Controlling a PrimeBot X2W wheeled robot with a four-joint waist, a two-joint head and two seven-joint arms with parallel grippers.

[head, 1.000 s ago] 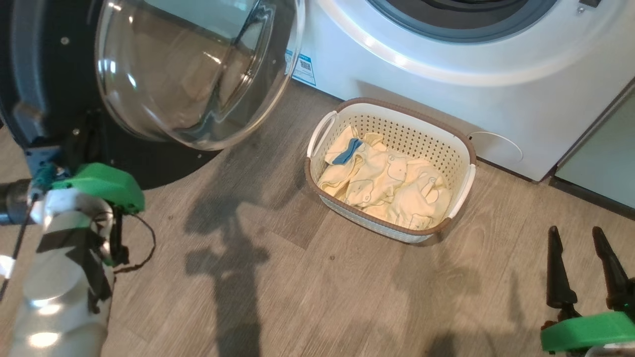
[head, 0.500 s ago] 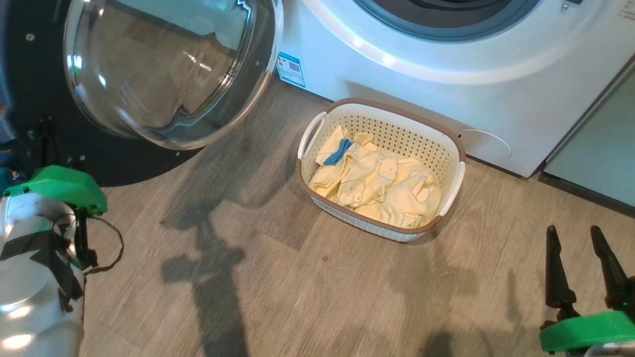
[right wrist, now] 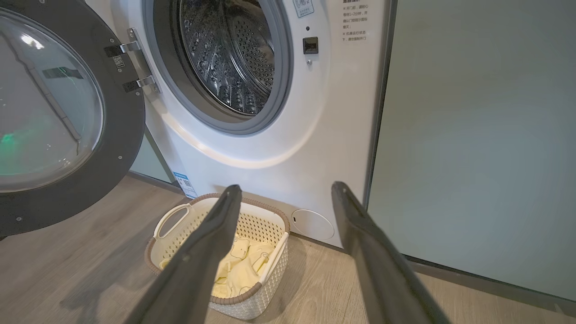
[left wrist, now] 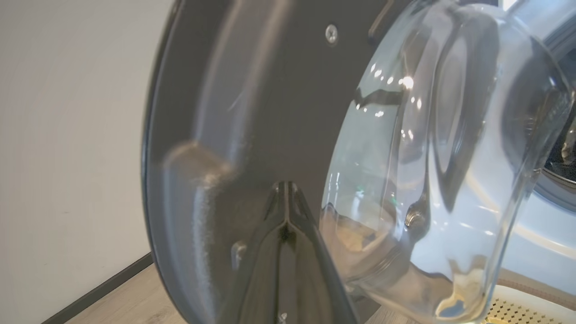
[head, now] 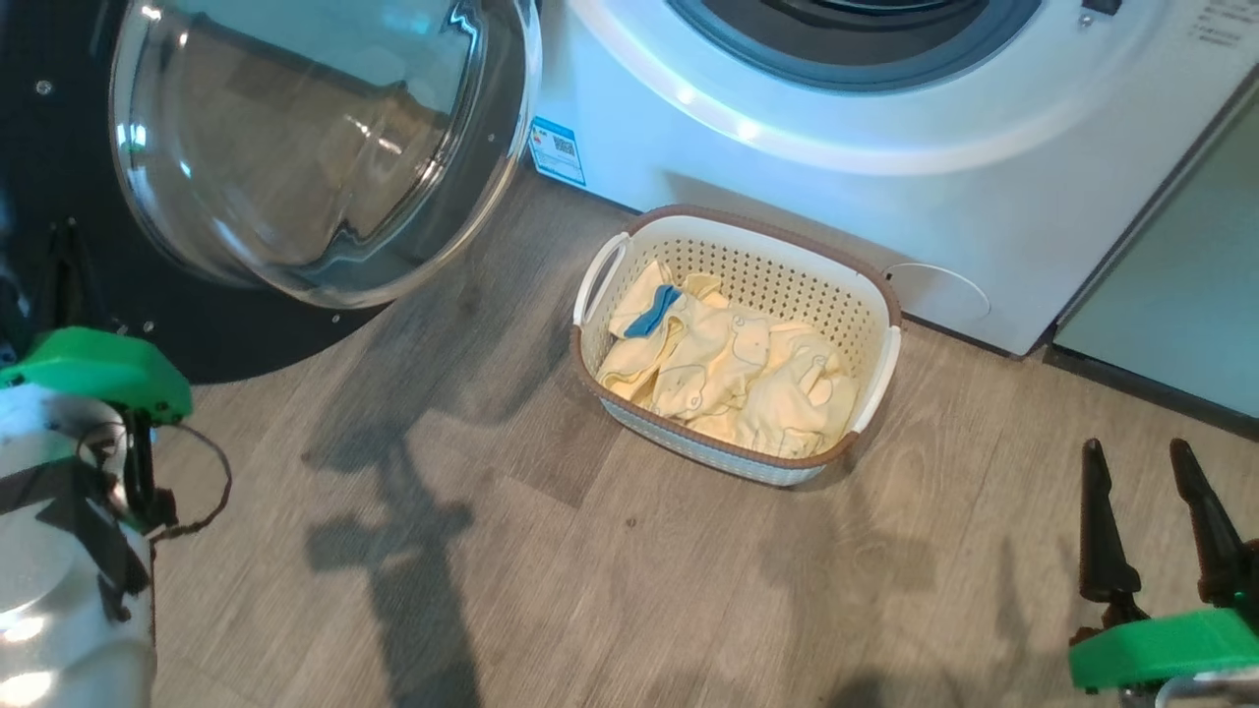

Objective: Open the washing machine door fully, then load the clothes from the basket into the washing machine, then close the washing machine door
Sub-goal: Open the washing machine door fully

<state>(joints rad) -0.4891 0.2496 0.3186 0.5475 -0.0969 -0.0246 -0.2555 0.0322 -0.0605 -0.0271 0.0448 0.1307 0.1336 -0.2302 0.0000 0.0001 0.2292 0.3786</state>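
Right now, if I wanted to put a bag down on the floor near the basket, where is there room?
The bare floor on the robot's side of the basket is widest. A smaller patch lies between the basket and the open door. It is tight between the basket and the washing machine, and the basket holds clothes.

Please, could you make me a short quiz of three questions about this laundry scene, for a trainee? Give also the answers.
1. True or false: the washing machine door stands open.
2. Where do the clothes lie? A in the drum, B in the basket, C on the floor.
3. Which has its fingers apart, the left gripper or the right gripper?
Key: 1 true; 2 B; 3 right.
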